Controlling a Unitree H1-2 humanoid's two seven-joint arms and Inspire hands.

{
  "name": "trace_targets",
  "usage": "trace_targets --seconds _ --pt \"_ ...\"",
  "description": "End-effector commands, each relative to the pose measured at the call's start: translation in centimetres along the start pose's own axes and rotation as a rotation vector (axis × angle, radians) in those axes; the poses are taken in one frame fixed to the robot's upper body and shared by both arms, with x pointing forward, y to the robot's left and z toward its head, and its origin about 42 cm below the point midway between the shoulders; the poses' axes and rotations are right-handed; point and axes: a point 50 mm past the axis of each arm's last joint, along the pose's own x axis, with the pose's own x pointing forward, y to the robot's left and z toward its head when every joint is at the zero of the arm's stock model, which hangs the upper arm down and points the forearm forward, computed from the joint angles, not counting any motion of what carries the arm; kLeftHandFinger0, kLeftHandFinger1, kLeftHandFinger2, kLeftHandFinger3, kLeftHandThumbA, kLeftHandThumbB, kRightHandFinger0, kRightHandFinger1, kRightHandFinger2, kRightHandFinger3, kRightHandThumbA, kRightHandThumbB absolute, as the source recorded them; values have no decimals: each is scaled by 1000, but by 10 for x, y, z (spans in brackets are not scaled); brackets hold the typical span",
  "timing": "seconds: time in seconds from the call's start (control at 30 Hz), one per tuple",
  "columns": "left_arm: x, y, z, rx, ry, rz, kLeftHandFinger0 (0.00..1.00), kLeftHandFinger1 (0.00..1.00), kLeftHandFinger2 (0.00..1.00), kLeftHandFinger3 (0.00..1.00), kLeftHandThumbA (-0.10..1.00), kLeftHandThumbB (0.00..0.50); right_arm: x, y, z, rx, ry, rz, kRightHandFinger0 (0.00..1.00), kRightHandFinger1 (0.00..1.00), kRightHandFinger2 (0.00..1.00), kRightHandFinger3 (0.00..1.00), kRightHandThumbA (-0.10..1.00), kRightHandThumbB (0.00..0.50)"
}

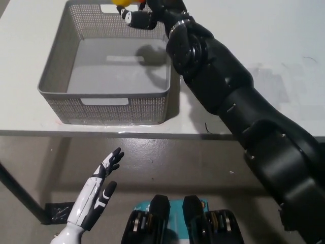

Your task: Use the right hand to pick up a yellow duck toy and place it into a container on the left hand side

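Yellow duck toy [121, 2] is barely in shot, just a sliver of yellow right at the top edge, and it sits in the grip of the black right hand [147, 15], whose fingers are curled around it, up over the far rim of the container. Going big to small: the white table [284, 61] fills the upper half of the view, with its front edge running across the middle and grey floor [193, 168] below it. The black right arm [238, 101] comes in from the bottom right and stretches diagonally across the table toward the top middle. The grey mesh container [109, 107] sits on the left part of the table close to the front edge, nothing lying inside it, just the arm's shadow on its bottom. The white left hand [94, 195] is held up at the lower left, above table level and well apart from the container, fingers spread and holding nothing
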Motion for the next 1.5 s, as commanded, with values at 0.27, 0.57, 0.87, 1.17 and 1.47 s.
trace_targets --seconds 0.27,0.57,0.87,1.17,1.47 --pt "9 6 10 33 -31 -27 1000 1000 1000 1000 1000 220 16 -46 22 -74 -87 118 1000 1000 1000 1000 971 500" --pt "12 6 10 36 -41 -30 1000 1000 1000 1000 1000 219 11 -56 5 -61 -60 115 1000 1000 1000 1000 1000 462" --pt "14 5 11 32 -38 -40 1000 1000 1000 1000 1000 225 4 -79 -9 -52 -49 87 1000 1000 1000 1000 1000 447" --pt "19 8 13 41 -42 -49 1000 1000 1000 1000 1000 229 -62 -178 -25 42 -155 -187 1000 1000 1000 1000 1000 406" --pt "18 11 12 48 -46 -45 1000 1000 1000 1000 1000 208 -201 -231 -50 93 -270 -455 1000 1000 1000 1000 1000 362"
